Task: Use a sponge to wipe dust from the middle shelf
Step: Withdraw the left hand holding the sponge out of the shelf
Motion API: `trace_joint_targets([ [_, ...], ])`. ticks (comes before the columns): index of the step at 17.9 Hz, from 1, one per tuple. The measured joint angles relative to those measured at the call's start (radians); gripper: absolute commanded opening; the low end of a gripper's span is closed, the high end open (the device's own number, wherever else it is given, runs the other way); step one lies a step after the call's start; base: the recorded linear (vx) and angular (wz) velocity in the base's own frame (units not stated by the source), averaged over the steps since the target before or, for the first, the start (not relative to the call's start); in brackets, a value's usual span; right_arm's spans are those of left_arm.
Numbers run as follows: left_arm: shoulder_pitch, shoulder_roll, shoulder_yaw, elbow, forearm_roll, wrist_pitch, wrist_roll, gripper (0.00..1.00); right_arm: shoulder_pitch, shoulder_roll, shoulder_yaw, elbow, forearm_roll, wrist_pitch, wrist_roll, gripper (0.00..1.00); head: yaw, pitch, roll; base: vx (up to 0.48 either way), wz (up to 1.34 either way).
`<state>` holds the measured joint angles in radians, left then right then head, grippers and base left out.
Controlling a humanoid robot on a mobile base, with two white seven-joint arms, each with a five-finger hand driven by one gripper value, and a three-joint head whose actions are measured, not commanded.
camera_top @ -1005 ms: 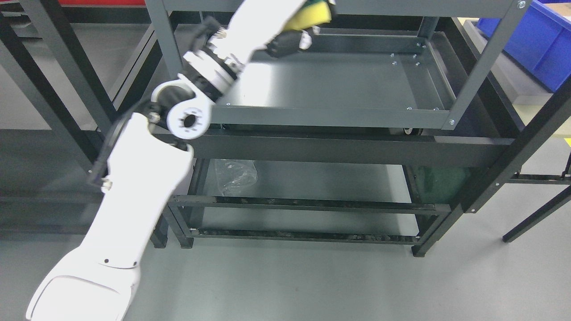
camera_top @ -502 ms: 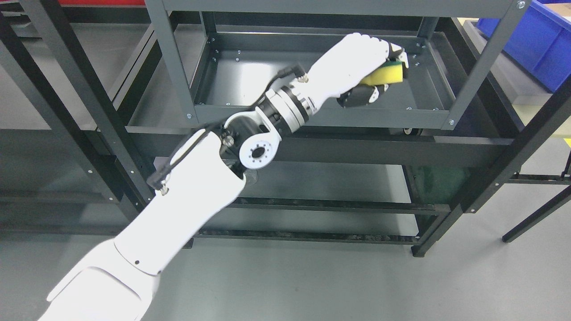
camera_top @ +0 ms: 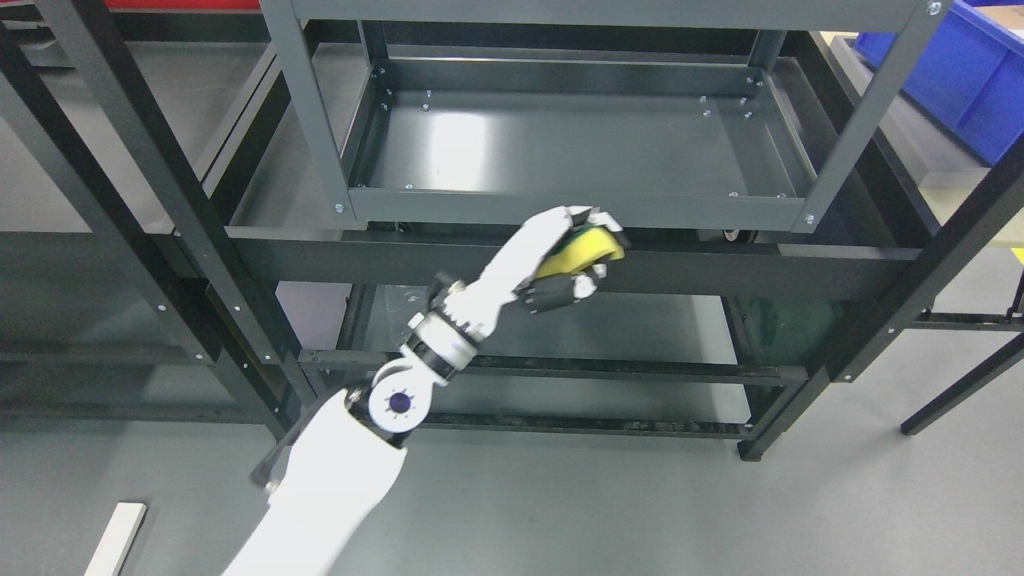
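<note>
Left hand [camera_top: 564,260] closed around yellow-and-green sponge [camera_top: 580,250], fingers curled over its top and thumb tucked under it. Held out in front of the grey metal rack, just below the front lip of the middle shelf [camera_top: 560,152] and level with the dark crossbar [camera_top: 720,268], clear of the shelf surface. Blue bin [camera_top: 972,72] far off at upper right; white strip [camera_top: 116,538] on the floor at lower left.

Yellow-green sponge [camera_top: 578,248], dark grey shelf [camera_top: 560,152]

Sponge [camera_top: 578,250] in left hand [camera_top: 552,256], below shelf [camera_top: 560,152]
</note>
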<state>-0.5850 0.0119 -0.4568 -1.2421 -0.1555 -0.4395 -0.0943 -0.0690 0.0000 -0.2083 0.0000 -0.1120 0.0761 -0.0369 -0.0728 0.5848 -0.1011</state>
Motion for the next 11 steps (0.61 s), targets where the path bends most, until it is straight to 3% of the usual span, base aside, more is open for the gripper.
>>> trace_joint_targets([
  [2, 0.077, -0.002, 0.091, -0.018, 0.093, -0.007, -0.018, 0.0, 0.0, 0.0, 0.0, 0.0, 0.0, 0.0, 0.0, 1.0, 0.0, 0.0, 0.0, 0.0, 0.0],
  [8, 0.184, -0.007, 0.275, -0.134, 0.276, 0.286, 0.053, 0.0, 0.0, 0.0, 0.0, 0.0, 0.0, 0.0, 0.0, 1.0, 0.0, 0.0, 0.0, 0.0, 0.0],
  [11, 0.2, -0.008, 0.326, -0.199, 0.313, 0.344, 0.066, 0.0, 0.0, 0.0, 0.0, 0.0, 0.0, 0.0, 0.0, 1.0, 0.0, 0.0, 0.0, 0.0, 0.0],
])
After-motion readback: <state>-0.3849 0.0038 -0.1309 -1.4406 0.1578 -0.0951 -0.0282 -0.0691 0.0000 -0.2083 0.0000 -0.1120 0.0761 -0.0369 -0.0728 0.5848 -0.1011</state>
